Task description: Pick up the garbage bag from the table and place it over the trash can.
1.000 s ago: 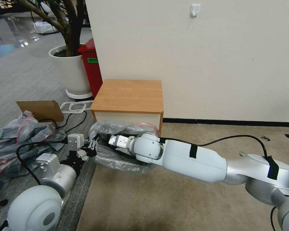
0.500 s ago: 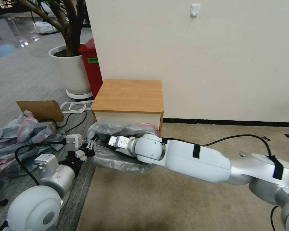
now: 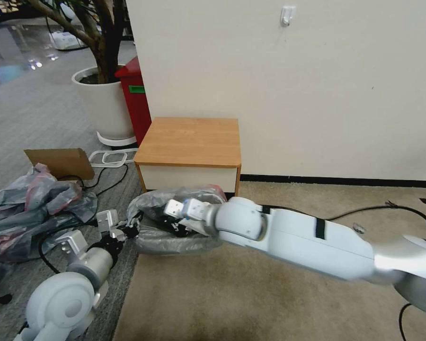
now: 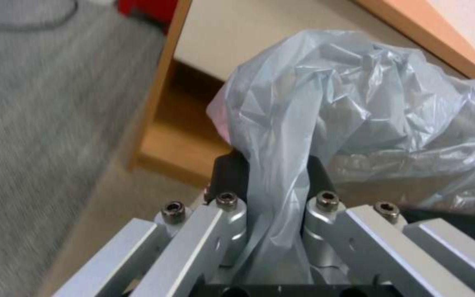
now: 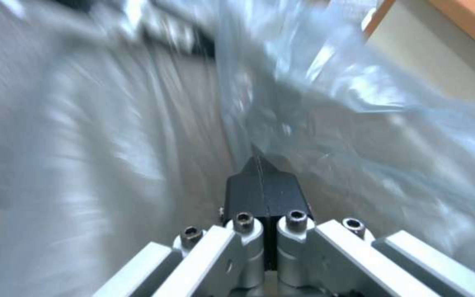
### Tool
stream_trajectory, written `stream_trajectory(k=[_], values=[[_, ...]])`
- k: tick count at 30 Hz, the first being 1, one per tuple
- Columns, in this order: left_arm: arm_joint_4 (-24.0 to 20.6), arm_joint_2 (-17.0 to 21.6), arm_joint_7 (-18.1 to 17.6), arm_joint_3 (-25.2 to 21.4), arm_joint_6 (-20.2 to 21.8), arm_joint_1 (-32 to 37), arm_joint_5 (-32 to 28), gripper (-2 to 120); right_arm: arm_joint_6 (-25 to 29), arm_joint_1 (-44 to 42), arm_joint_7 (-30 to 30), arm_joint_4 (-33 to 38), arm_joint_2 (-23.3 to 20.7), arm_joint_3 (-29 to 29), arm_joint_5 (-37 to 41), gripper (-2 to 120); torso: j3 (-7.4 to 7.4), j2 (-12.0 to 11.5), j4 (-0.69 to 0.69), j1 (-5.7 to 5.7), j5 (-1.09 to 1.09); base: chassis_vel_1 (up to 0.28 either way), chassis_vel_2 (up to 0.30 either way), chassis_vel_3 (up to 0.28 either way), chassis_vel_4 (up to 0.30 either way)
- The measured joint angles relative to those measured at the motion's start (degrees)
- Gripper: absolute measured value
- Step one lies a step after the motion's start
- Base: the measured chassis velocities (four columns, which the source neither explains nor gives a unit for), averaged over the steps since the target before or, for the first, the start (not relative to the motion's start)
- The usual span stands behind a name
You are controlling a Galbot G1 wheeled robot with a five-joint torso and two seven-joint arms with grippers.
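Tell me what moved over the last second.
The right arm's tool pulled back toward the robot and rose higher inside the garbage bag. The left tool shifted slightly nearer too, dragging the bag's edge along. The left tool stays clamped on the bag; the table is unmoved.

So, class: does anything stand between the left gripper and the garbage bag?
Nothing visible does. The left gripper already has a fold of the garbage bag pinched between its fingers, in front of the table.
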Motion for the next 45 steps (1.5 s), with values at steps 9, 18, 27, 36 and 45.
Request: stream_trajectory(k=[9, 18, 27, 36, 45], values=[[0.66, -2.26, -0.68, 1.39, 1.97, 2.3, -3.37, 9, 19.65, -26.71, 9.99, 13.24, -9.36, 18.73, 4.13, 8, -0.01, 0.0, -0.01, 0.0, 0.0, 0.0, 0.0, 0.0, 0.0], [-0.1, -2.55, 0.78, 4.91, 3.77, 5.34, 0.7, 9, 30.27, -65.28, 11.77, 16.32, 3.53, 50.03, -18.27, 45, -0.01, 0.0, -0.03, 0.0, 0.0, 0.0, 0.0, 0.0, 0.0], [2.9, -3.6, 3.64, 9.33, 2.79, 7.74, 7.61, 9, 34.41, -72.2, 13.56, 15.53, 12.2, 54.99, -24.94, 78, -0.01, 0.0, 0.01, 0.0, -0.02, 0.0, 0.0, 0.0, 0.0], [5.57, -5.14, 3.7, 10.44, 2.19, 7.46, 10.7, 9, 34.3, -71.56, 14.81, 14.94, 13.26, 53.8, -24.67, 100, 0.0, 0.01, 0.01, 0.0, -0.02, 0.0, 0.0, 0.0, 0.0], [3.07, -5.25, 3.71, 10.05, 2.26, 8.81, 13.31, 35, 33.91, -70.81, 15.09, 14.58, 13.15, 52.65, -23.1, 100, 0.0, 0.01, 0.01, 0.0, -0.02, 0.0, 0.0, 0.0, 0.0]])
